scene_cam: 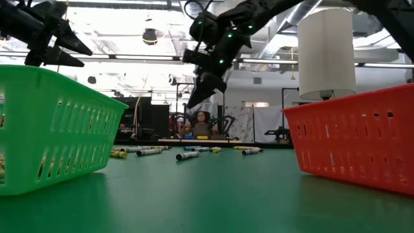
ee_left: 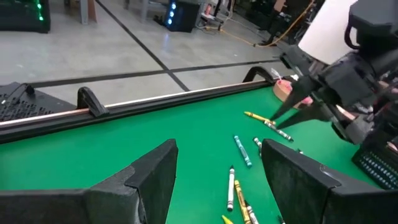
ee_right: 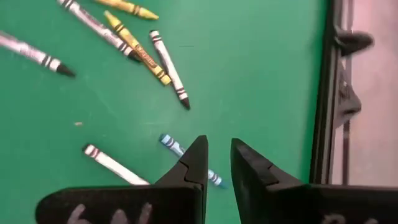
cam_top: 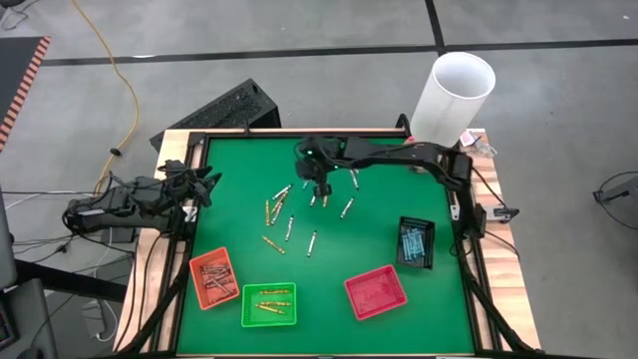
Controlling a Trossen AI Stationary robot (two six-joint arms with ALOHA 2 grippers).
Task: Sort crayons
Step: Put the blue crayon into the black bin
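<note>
Since the light blue crayon [ee_right: 177, 151] lying loose on the green counter [ee_right: 261, 74] is light, stiff and rolls easily, the right tool [ee_right: 217, 163], poised above it with fingers slightly parted and seemingly empty, should pinch mid-shaft.

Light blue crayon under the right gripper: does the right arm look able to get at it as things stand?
Probably yes: the right gripper hangs open directly above the light blue crayon, with bare mat around it and nothing lying across it.

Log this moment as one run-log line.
right end effector: open, above light blue crayon | left end effector: open, waiting at left table edge | loose crayons: mid-table
</note>
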